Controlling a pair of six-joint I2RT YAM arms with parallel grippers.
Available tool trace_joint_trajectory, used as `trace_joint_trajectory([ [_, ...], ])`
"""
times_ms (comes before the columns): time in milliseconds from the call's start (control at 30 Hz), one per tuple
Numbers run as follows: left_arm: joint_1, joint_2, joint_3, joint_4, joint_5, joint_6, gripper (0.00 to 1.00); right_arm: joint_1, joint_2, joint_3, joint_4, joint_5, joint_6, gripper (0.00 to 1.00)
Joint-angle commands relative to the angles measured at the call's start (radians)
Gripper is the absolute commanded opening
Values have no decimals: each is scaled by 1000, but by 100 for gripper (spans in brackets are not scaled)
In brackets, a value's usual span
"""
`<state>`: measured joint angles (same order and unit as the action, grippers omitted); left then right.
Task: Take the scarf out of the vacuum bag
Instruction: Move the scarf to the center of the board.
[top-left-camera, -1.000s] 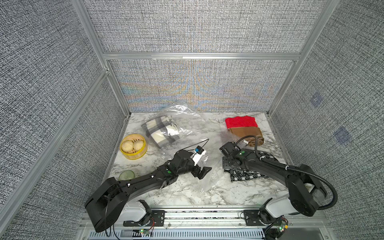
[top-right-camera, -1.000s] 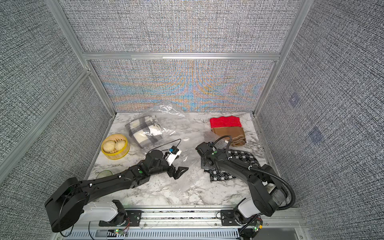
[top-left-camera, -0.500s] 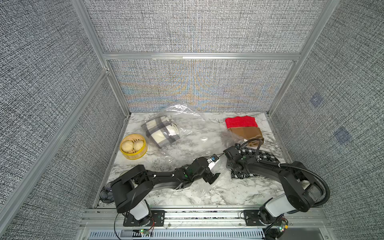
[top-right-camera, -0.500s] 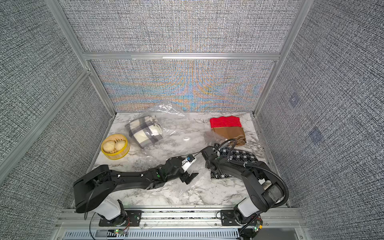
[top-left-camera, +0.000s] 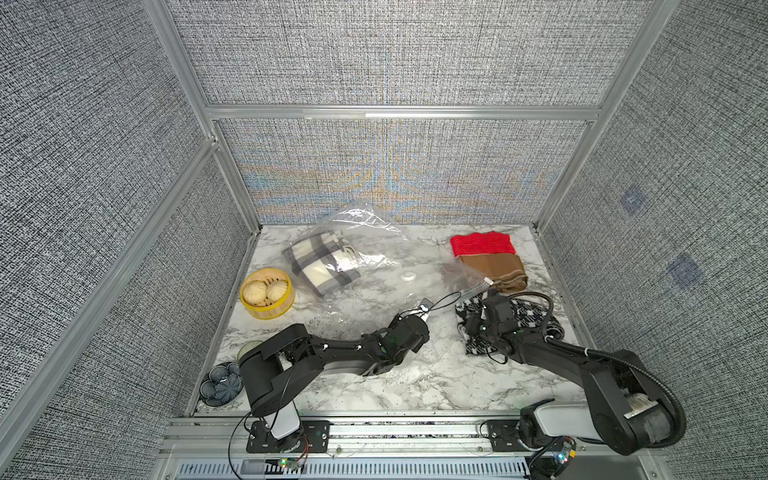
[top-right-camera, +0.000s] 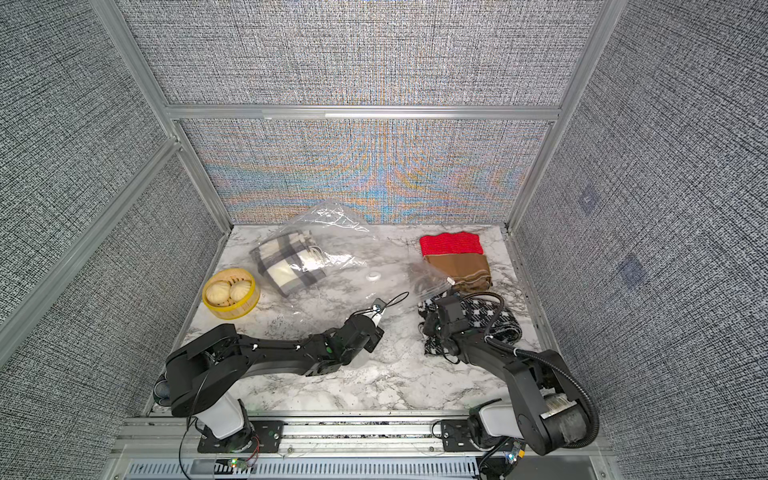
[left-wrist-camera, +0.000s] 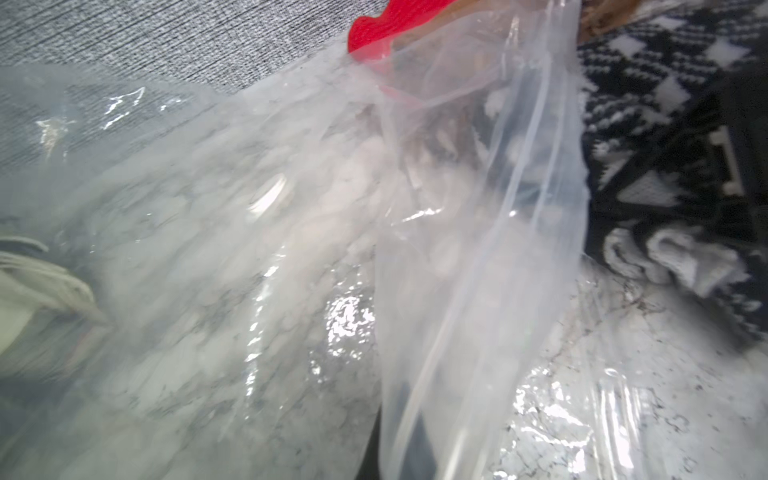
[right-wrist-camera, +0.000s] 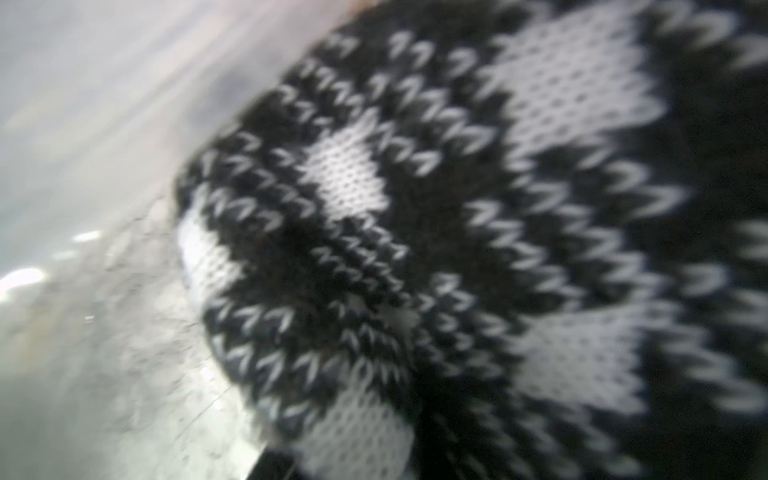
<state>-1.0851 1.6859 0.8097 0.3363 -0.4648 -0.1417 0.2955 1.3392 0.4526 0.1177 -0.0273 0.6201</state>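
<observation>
The clear vacuum bag (top-left-camera: 374, 249) lies across the back of the marble table, its white valve cap (top-left-camera: 409, 275) mid-table. A plaid scarf (top-left-camera: 322, 266) sits inside its far left end. My left gripper (top-left-camera: 422, 321) is shut on the bag's loose front film; in the left wrist view the bag (left-wrist-camera: 457, 249) runs down between the jaws. A black-and-white knit scarf (top-left-camera: 528, 316) lies outside the film by the zip edge (top-left-camera: 478, 286). My right gripper (top-left-camera: 469, 330) is down on its left edge, shut on a bunched fold of the knit scarf (right-wrist-camera: 498, 208).
A bamboo steamer (top-left-camera: 267, 293) with buns stands at the left. A red scarf (top-left-camera: 482, 244) and a brown scarf (top-left-camera: 496, 270) lie folded at the back right. A dark flower-shaped dish (top-left-camera: 221, 382) sits at the front left corner. Walls close three sides.
My left gripper moved right to the bag's front film and shut on it. My right gripper shifted onto the knit scarf's left edge and closed from wide to narrow.
</observation>
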Motion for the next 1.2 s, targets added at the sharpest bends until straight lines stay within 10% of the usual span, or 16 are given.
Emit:
trace_joint_trajectory([
  [0, 60, -25, 27, -47, 10, -63, 0, -40, -7, -21, -42, -149, -16, 16],
  [367, 223, -244, -6, -123, 208, -132, 0, -173, -213, -63, -79, -280, -21, 15],
  [1167, 334, -513, -29, -279, 94, -130, 0, -288, -356, -129, -131, -338, -7, 14],
])
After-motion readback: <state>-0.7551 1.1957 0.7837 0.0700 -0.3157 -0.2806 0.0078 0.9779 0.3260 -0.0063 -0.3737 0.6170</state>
